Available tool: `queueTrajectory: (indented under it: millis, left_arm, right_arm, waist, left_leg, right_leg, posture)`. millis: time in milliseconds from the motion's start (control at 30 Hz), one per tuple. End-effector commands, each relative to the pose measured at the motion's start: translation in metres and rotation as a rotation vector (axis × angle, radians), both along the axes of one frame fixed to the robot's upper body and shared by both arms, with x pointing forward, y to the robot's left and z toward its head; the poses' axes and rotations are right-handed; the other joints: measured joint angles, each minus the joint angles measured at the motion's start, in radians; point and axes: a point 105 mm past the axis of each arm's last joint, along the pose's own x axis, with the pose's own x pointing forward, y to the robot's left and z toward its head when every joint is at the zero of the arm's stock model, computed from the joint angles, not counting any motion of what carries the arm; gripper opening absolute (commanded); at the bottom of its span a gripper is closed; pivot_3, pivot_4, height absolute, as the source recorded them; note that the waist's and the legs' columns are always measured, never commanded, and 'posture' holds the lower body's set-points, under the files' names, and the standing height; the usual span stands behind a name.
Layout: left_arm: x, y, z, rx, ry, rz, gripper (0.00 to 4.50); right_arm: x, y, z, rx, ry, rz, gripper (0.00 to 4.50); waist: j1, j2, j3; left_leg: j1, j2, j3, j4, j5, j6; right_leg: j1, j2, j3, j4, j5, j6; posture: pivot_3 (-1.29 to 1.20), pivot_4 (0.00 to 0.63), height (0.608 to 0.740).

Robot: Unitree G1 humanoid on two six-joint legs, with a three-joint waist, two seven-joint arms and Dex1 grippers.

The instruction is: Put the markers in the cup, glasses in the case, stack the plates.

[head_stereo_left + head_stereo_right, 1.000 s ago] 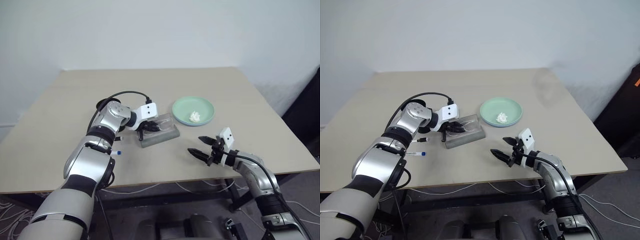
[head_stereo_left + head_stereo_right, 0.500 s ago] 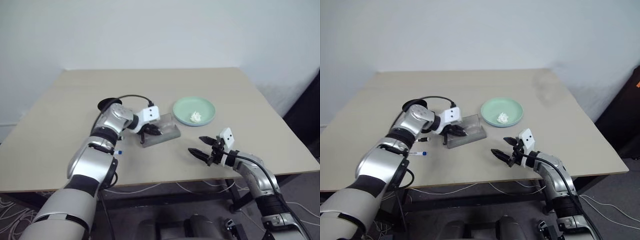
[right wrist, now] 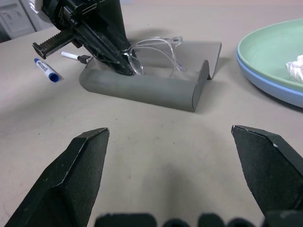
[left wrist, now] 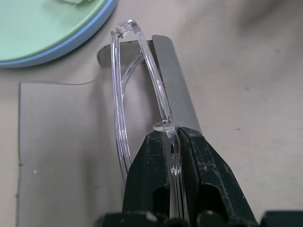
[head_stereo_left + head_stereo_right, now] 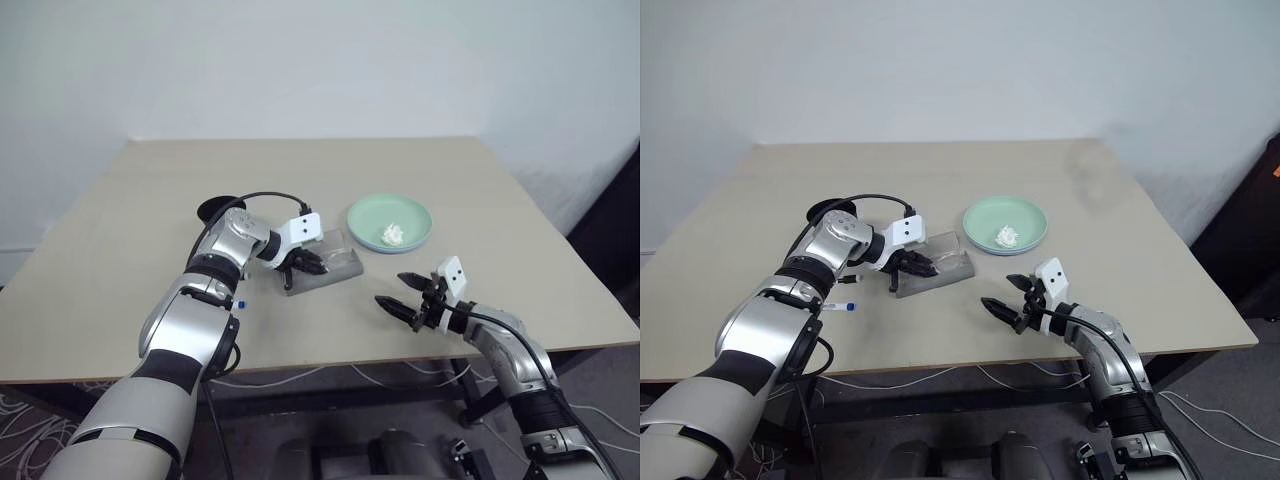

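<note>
Beige tabletop (image 5: 430, 170) runs back to a pale wall, and near its middle lies the grey case (image 3: 142, 85), open, with the clear glasses (image 3: 154, 54) standing in it. My left gripper (image 4: 173, 156) is pinched tight on the glasses' frame, holding it between both black fingers just over the case's trough. Just beyond the case sit the plates (image 5: 389, 221), already stacked, the mint green one on top of the light blue one whose rim shows beneath it, with a small white tissue wad (image 5: 391, 234) lying on the green one. On the other side of the case, behind my left arm, the markers lie on the table: the blue-capped one (image 3: 46, 69) and the black-capped one (image 3: 75, 56), close together. The black cup (image 5: 212, 210) stands further back, behind my left forearm. My right gripper (image 5: 405, 293) hovers near the front edge, its fingers spread wide and empty, pointing toward the case.
</note>
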Motion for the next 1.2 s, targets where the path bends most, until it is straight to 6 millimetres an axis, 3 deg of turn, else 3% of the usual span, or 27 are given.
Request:
queueTrajectory:
  millis: [33, 433, 533, 700, 1033, 1200]
  left_arm:
    - [-0.016, 0.005, -0.015, 0.031, 0.131, -0.046, 0.35]
    - [-0.023, 0.008, -0.020, 0.030, 0.172, -0.058, 0.35]
    - [-0.018, 0.008, -0.018, 0.024, 0.137, -0.036, 0.99]
    - [-0.008, 0.003, -0.012, -0.013, 0.067, 0.008, 2.63]
    - [0.024, -0.007, 0.025, -0.114, -0.162, 0.128, 2.63]
    - [0.037, -0.001, 0.030, -0.094, -0.283, 0.207, 2.46]
  right_arm:
    - [0.006, 0.002, 0.015, 0.007, -0.066, 0.005, 4.50]
    - [0.007, 0.003, 0.014, 0.003, -0.066, 0.008, 4.50]
    - [0.007, 0.003, 0.014, 0.001, -0.067, 0.009, 4.50]
    - [0.006, 0.004, 0.014, 0.002, -0.067, 0.012, 4.50]
    - [0.006, 0.004, 0.013, 0.002, -0.062, 0.012, 4.50]
    - [0.006, 0.005, 0.013, 0.001, -0.060, 0.013, 4.50]
  waist:
    - [-0.001, 0.000, 0.000]
    - [-0.003, 0.000, 0.000]
    - [-0.003, 0.000, 0.000]
    - [-0.002, 0.000, 0.000]
    - [0.000, -0.001, 0.000]
    - [-0.001, -0.001, 0.000]
  left_leg:
    - [0.000, 0.000, 0.000, 0.000, 0.000, 0.000]
    - [0.000, 0.001, 0.000, 0.000, 0.000, 0.000]
    - [0.001, 0.001, 0.000, 0.000, 0.000, 0.000]
    - [0.000, 0.001, 0.000, 0.000, 0.000, 0.000]
    - [-0.001, 0.000, 0.000, 0.001, 0.000, 0.000]
    - [-0.001, 0.000, 0.000, 0.001, 0.000, 0.000]
  right_leg:
    - [0.000, 0.000, 0.000, 0.000, 0.000, 0.000]
    - [-0.001, 0.001, 0.001, 0.002, 0.000, 0.000]
    - [-0.001, 0.001, 0.001, 0.002, 0.000, 0.000]
    - [-0.001, 0.001, 0.001, 0.002, 0.000, 0.000]
    - [-0.002, 0.001, 0.000, 0.002, 0.000, 0.000]
    - [-0.002, 0.001, 0.001, 0.002, 0.000, 0.000]
  posture:
    - [0.00, 0.000, 0.740]
    - [0.00, 0.000, 0.740]
    - [0.00, 0.000, 0.740]
    - [0.00, 0.000, 0.740]
    - [0.00, 0.000, 0.740]
    - [0.00, 0.000, 0.740]
